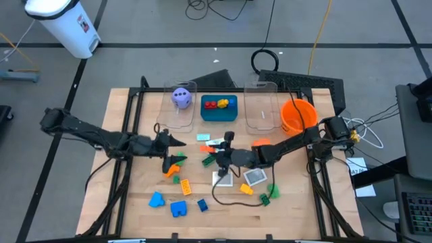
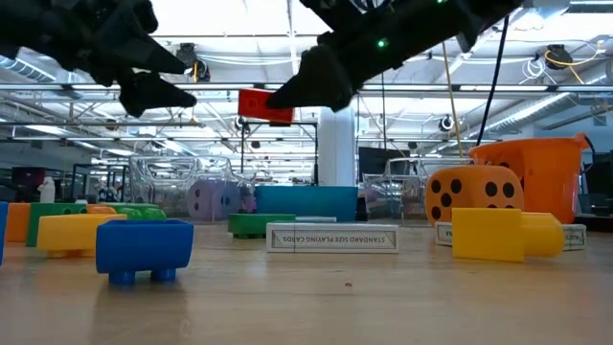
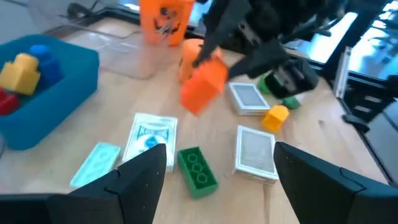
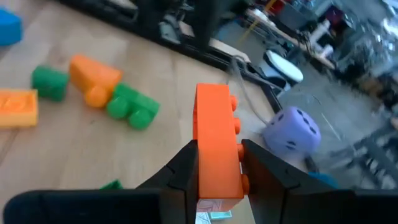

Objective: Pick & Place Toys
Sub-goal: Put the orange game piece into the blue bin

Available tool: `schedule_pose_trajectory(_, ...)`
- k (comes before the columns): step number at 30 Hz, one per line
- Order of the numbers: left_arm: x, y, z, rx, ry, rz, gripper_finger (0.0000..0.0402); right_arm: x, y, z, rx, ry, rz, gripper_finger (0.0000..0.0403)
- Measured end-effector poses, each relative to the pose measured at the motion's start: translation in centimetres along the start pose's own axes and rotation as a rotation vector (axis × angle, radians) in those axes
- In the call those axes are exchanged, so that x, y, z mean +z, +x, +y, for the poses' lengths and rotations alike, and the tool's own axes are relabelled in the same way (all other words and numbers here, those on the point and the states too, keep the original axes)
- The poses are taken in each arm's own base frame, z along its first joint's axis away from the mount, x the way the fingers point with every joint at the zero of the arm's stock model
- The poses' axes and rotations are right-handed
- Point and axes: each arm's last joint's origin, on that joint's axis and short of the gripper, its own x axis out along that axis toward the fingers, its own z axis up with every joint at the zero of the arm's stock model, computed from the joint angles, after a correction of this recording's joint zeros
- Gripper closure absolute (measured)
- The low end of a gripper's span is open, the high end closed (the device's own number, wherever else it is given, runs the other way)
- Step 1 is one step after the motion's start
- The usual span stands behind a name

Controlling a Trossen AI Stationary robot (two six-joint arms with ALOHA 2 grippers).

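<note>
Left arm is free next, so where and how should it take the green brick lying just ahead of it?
Take the green brick across its long smooth sides, coming straight down: it lies flat, studs down, with bare table on both sides between the cards.

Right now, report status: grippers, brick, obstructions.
Right gripper shut on orange brick, lifted off the table. Left gripper open, empty, above scattered cards. Purple die ahead in its clear bin; no obstruction seen.
</note>
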Motion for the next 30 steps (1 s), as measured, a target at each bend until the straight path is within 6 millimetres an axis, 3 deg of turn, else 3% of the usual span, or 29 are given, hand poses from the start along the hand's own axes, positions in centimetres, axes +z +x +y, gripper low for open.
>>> schedule_pose_trajectory(6, 2.8, 0.3, 1.3, 0.010, 0.040, 0.035, 0.0126, 0.3, -0.9, 1.8, 0.045, -0.071, -0.016, 0.0312)
schedule_pose_trajectory(11, 5.6, 1.6, 1.8, -0.038, 0.038, 0.120, 0.0130, 0.6, -1.3, 2.3, 0.043, -0.167, -0.032, 0.0312)
schedule_pose_trajectory(19, 8.7, 6.2, 2.4, -0.123, 0.007, 0.361, 0.0113, 0.4, -1.3, 2.3, 0.011, -0.210, -0.005, 0.0312)
schedule_pose_trajectory(24, 9.5, 9.3, 2.9, -0.217, -0.043, 0.458, 0.0112, 0.5, -1.5, 2.4, 0.011, -0.225, -0.008, 0.0312)
schedule_pose_trajectory(30, 10.1, 11.5, 3.8, -0.262, -0.104, 0.547, 0.0126, 0.6, -1.8, 2.6, -0.049, -0.278, 0.017, 0.0312)
